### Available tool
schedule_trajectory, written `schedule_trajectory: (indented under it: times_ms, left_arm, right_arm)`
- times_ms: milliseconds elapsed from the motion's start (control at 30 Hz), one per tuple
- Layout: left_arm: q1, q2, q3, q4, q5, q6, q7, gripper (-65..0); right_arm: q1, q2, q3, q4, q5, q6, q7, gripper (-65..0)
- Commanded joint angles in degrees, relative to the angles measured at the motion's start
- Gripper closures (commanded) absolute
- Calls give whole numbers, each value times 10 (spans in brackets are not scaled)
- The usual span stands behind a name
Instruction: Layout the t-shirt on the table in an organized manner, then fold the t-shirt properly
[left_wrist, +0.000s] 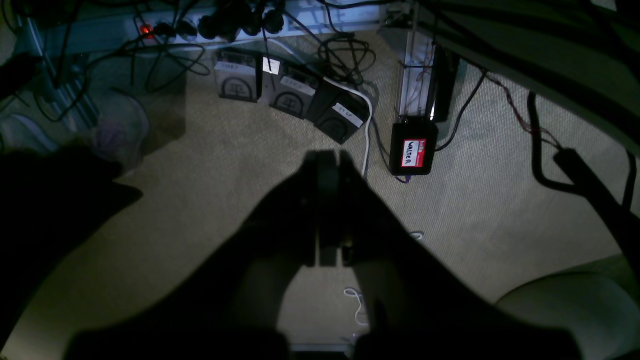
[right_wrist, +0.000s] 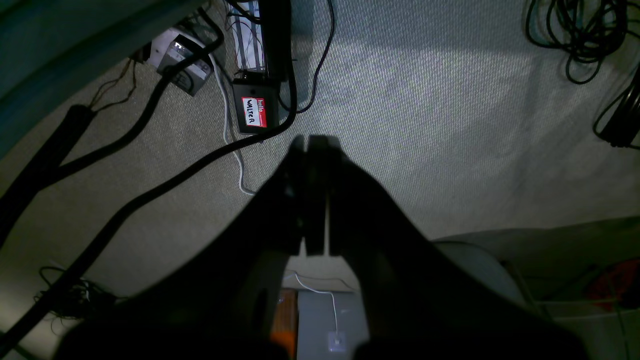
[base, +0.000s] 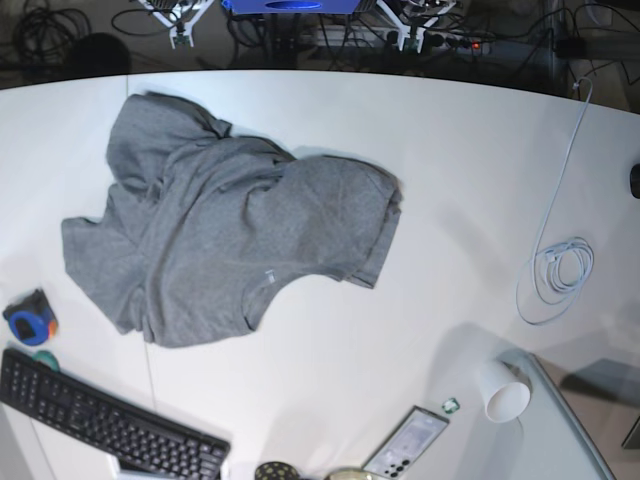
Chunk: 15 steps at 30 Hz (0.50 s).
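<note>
The t-shirt (base: 235, 235) lies crumpled and unfolded on the table (base: 450, 150), occupying the left-centre of the base view; its body is bunched in overlapping folds, one sleeve reaching toward the upper left of the frame and another toward the left edge; a small pale label shows near the lower middle of the fabric. Both grippers appear at the top edge of the base view.

Around the garment: a black keyboard (base: 105, 425) at the lower left corner; a blue and orange tape measure (base: 28, 317) just above it at the left edge; a coiled white cable (base: 562, 268) at the right, well apart from the shirt; a white paper cup (base: 503, 395) lying on its side at the lower right; a phone (base: 408, 443) near the bottom edge.

The left gripper (left_wrist: 330, 157) hangs at about table level over carpeted floor, its jaws pressed together and holding nothing; a black box with a red name tag (left_wrist: 413, 152) lies on the floor to its upper right.

The right gripper (right_wrist: 307, 142) likewise hangs over carpet, jaws pressed together and empty.
</note>
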Motion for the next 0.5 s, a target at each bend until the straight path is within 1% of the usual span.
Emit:
schedule_trajectory:
  times_ms: [0, 100, 133, 200, 267, 333, 467]
  left_arm:
    - [15, -7, 0, 9, 2, 3, 2, 0]
    - [54, -15, -5, 71, -3, 3, 2, 0]
    - [67, -19, -5, 94, -3, 3, 3, 0]
    - [100, -29, -6, 144, -3, 3, 7, 0]
    - [126, -31, -6, 181, -3, 3, 8, 0]
    - [153, -44, -6, 213, -3, 3, 8, 0]
    - [194, -52, -6, 263, -3, 3, 7, 0]
  right_arm:
    - [-14, 0, 2, 4, 1, -4, -2, -6]
    - [-42, 0, 2, 43, 1, -5, -5, -6]
    - [-52, 0, 2, 60, 1, -5, -16, -6]
    - [-77, 0, 3, 117, 1, -5, -70, -6]
    - [-108, 0, 3, 190, 1, -5, -124, -6]
    - [-152, 1, 6, 291, 1, -5, -173, -6]
    - [-235, -2, 61, 483, -1, -5, -261, -6]
